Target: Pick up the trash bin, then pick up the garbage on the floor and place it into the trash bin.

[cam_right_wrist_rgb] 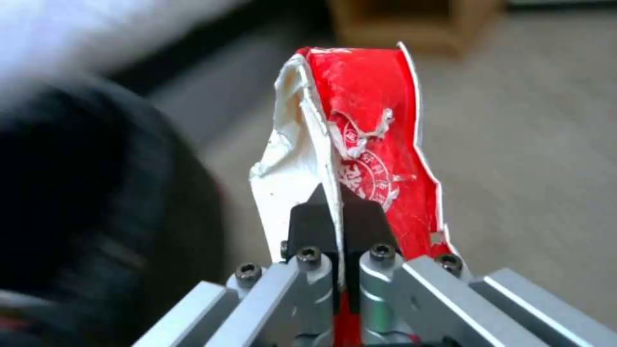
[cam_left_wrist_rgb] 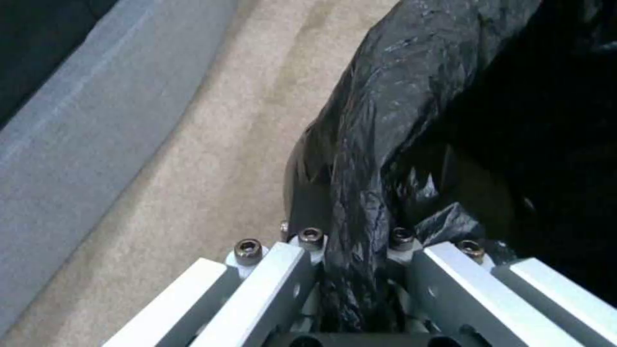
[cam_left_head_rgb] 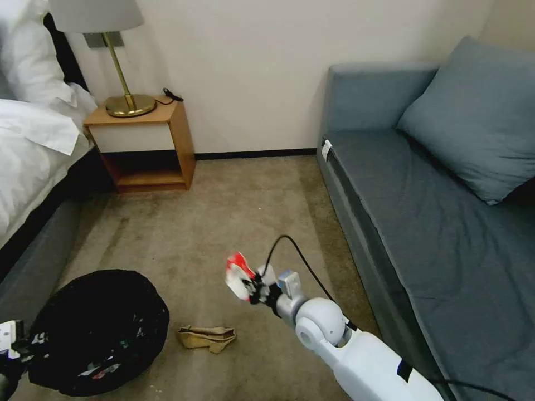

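Observation:
The trash bin (cam_left_head_rgb: 97,331) with its glossy black liner sits low at the left. My left gripper (cam_left_head_rgb: 16,342) is shut on the bin's rim; in the left wrist view the liner (cam_left_wrist_rgb: 360,193) is pinched between the fingers (cam_left_wrist_rgb: 283,270) of that gripper (cam_left_wrist_rgb: 356,270). My right gripper (cam_left_head_rgb: 253,289) hovers above the carpet to the right of the bin, shut on a red-and-white packet (cam_left_head_rgb: 238,275). In the right wrist view the packet (cam_right_wrist_rgb: 366,144) stands up from the closed gripper (cam_right_wrist_rgb: 341,226), with the bin (cam_right_wrist_rgb: 84,193) beside it. A tan paper piece (cam_left_head_rgb: 206,337) lies on the carpet between bin and right arm.
A grey sofa (cam_left_head_rgb: 434,223) with a cushion (cam_left_head_rgb: 479,117) runs along the right. A wooden nightstand (cam_left_head_rgb: 142,145) with a brass lamp (cam_left_head_rgb: 120,61) stands at the far wall. The bed (cam_left_head_rgb: 33,156) borders the left. Open carpet (cam_left_head_rgb: 234,211) lies ahead.

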Controlling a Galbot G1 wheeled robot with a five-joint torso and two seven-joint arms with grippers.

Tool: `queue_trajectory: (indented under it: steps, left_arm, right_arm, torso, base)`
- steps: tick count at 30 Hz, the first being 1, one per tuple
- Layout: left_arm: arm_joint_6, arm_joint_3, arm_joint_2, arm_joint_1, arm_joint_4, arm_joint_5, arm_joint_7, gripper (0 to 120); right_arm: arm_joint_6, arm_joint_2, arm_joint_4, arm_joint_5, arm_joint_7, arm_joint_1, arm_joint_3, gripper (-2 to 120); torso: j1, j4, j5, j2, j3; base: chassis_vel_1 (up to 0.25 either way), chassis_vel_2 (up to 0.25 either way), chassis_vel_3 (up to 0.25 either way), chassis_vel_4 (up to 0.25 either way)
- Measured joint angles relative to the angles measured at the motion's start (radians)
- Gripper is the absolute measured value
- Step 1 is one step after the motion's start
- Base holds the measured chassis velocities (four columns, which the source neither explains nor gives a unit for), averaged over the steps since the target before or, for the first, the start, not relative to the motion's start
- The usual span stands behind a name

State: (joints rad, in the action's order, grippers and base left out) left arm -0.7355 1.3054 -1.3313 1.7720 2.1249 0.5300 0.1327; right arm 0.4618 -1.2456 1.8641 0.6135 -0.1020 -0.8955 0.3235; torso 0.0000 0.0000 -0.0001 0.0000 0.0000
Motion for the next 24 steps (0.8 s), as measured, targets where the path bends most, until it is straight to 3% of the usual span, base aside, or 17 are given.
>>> queue_trajectory:
  steps: [5,13,20,24]
  left_arm:
    - [0.0,0.003,-0.004,0.004,0.004,-0.001,-0.001,3]
    - [0.0,0.009,-0.01,0.011,0.011,-0.002,-0.002,3]
    - [0.0,0.017,-0.005,0.011,0.015,-0.002,-0.002,3]
    - [0.0,0.018,-0.007,0.012,0.015,-0.002,-0.001,3]
  right_arm:
    - [-0.044,-0.092,0.022,0.026,-0.012,0.124,0.139,0]
    - [-0.099,-0.28,-0.164,-0.008,-0.027,0.255,0.323,0]
    - [-0.106,-0.325,-0.235,-0.033,-0.026,0.263,0.363,0]
    - [-0.102,-0.326,-0.25,-0.038,-0.012,0.263,0.369,17]
  torso:
    - [0.0,0.0,-0.0001,0.0,0.0]
    - [0.0,0.0003,-0.0003,0.0,0.0]
    - [0.0,0.0001,-0.0002,0.0,0.0]
    - [0.0,0.0,-0.0002,0.0,0.0]
  base:
    - [0.0,0.0,0.0,0.0]
    - [0.0,0.0,0.0,0.0]
    - [0.0,0.0,0.0,0.0]
    - [0.0,0.0,0.0,0.0]
